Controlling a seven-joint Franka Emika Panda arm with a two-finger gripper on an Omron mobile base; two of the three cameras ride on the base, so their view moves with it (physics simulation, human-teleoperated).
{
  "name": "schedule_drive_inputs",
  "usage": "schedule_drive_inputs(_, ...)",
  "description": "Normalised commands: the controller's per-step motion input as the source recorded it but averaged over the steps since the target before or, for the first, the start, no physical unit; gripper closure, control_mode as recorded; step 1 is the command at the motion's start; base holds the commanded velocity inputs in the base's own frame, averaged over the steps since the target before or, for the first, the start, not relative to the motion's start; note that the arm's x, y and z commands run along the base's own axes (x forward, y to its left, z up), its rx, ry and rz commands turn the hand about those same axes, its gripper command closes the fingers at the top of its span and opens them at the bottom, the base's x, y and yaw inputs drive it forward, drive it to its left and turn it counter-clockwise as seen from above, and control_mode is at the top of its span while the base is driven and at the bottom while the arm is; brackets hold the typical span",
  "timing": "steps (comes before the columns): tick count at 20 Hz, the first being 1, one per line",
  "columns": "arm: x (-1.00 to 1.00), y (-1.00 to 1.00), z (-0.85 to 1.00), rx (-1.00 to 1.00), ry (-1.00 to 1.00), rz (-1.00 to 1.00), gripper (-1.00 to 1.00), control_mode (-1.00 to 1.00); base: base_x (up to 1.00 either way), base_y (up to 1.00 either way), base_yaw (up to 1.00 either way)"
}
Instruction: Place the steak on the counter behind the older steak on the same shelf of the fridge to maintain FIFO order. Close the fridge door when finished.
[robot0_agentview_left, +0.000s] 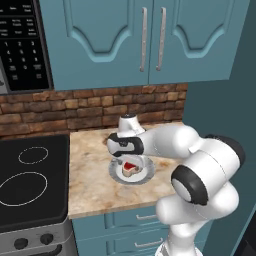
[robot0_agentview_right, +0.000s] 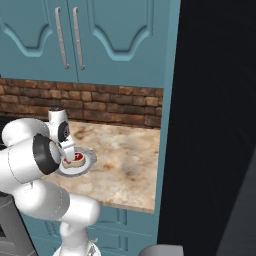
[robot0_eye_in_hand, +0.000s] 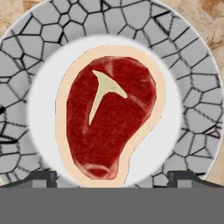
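Observation:
The steak (robot0_eye_in_hand: 109, 127), deep red with a cream fat rim, lies on a round plate (robot0_eye_in_hand: 192, 109) with a cracked grey pattern. That plate (robot0_agentview_left: 145, 176) sits on the beige counter (robot0_agentview_left: 90, 175). My gripper (robot0_eye_in_hand: 111, 177) hovers straight above the steak (robot0_agentview_left: 131, 166), open, with one fingertip (robot0_eye_in_hand: 43, 176) on each side and nothing between them. From the right side the steak (robot0_agentview_right: 76, 159) shows just under the hand (robot0_agentview_right: 67, 150). The fridge (robot0_agentview_right: 215, 125) rises as a dark mass to the right of the counter. The older steak and the shelf are out of view.
A black stovetop (robot0_agentview_left: 30, 180) borders the counter on the left, with a microwave panel (robot0_agentview_left: 22, 45) above it. Teal wall cabinets (robot0_agentview_left: 145, 40) hang over the brick backsplash (robot0_agentview_left: 90, 110). Teal drawers (robot0_agentview_left: 135, 225) run below the counter edge.

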Motion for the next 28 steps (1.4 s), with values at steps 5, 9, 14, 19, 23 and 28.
schedule_drive_inputs(5,0.00,0.00,-0.13,0.00,0.00,0.00,-1.00,-1.00,0.00,0.00,0.00)
schedule_drive_inputs(9,0.08,0.00,-0.14,0.00,0.00,0.00,-1.00,-1.00,0.00,0.00,0.00)
schedule_drive_inputs(14,0.16,0.00,-0.19,0.00,0.00,0.00,-1.00,-1.00,0.00,0.00,0.00)
schedule_drive_inputs(19,0.12,0.00,-0.24,0.00,0.00,0.00,-1.00,-1.00,0.00,0.00,0.00)
schedule_drive_inputs(23,0.09,0.05,-0.25,0.00,0.00,0.00,-1.00,-1.00,0.00,0.00,0.00)
schedule_drive_inputs(28,0.00,0.05,-0.22,0.00,0.00,0.00,1.00,-1.00,0.00,0.00,0.00)
